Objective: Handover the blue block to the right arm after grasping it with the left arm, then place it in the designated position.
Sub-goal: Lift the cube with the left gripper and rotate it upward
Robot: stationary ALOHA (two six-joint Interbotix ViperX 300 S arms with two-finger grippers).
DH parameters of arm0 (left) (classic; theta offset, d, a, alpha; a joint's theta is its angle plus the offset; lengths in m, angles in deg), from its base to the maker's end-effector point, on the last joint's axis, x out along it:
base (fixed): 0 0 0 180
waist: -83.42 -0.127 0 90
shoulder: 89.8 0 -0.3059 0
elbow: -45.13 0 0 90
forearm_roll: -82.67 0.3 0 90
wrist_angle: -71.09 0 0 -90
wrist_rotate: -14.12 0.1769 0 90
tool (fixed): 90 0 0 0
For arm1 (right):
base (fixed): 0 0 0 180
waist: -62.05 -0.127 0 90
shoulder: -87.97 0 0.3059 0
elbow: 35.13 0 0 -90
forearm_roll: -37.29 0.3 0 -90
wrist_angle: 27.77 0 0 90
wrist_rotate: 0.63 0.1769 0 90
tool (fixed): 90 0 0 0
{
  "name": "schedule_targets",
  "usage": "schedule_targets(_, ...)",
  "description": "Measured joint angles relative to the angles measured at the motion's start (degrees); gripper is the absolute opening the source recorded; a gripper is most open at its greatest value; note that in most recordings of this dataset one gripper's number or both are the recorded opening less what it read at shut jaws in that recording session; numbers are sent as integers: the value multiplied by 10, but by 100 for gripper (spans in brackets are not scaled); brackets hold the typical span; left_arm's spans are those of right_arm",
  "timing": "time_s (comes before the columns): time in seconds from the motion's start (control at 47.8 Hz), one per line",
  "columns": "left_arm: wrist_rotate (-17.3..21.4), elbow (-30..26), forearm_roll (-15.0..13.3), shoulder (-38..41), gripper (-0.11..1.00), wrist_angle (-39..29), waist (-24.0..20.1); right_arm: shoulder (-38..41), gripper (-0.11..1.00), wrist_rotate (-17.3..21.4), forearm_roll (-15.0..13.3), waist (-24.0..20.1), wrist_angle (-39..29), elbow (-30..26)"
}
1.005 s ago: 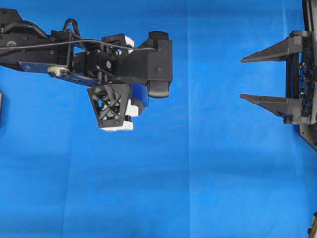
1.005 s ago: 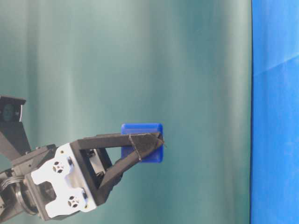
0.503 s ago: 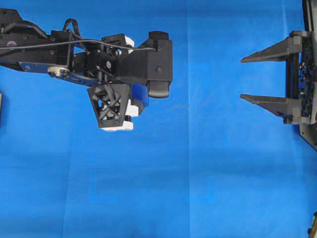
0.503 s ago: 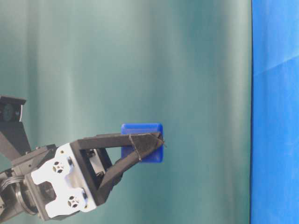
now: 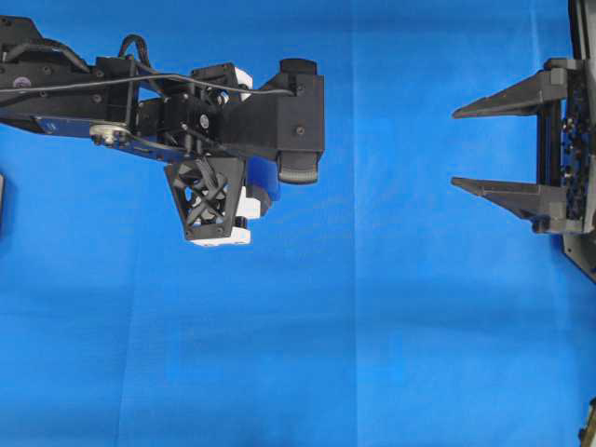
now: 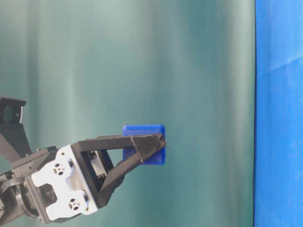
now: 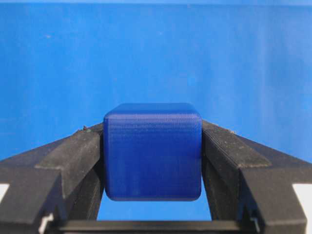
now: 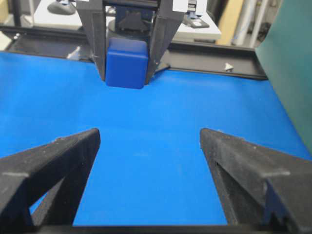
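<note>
Overhead: one blue block (image 7: 152, 151) (clamped by left gripper (image 7: 152, 161)); right gripper (image 5: 466, 149) spread.

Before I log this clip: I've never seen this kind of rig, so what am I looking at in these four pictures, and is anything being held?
Two black robot arms work over a blue cloth. One picture looks straight down, one looks in from table level, and two come from cameras on the arms' wrists. The left gripper is shut on the blue block, a small dark cube pinched between its two fingers and lifted off the cloth. The right gripper waits at the right edge of the overhead view, jaws wide open and empty, pointing toward the block. From its own camera the block shows ahead. Nothing else is seen lying on the cloth.
</note>
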Motion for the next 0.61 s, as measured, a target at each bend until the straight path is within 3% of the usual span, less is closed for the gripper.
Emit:
schedule_targets(0.188,0,0,0,-1,49,8,-1,0,97,0,0,-1,0,0)
schedule_targets(0.335,-1,25,-1,-18,49,53,0,1,97,0,0,0,0,-1)
schedule_targets(0.461,0,73,0,-50,49,136,0,1,97,0,0,0,0,-3)
schedule_targets(0.607,-1,148,0,-98,49,281,-1,2,97,-1,1,0,0,-8)
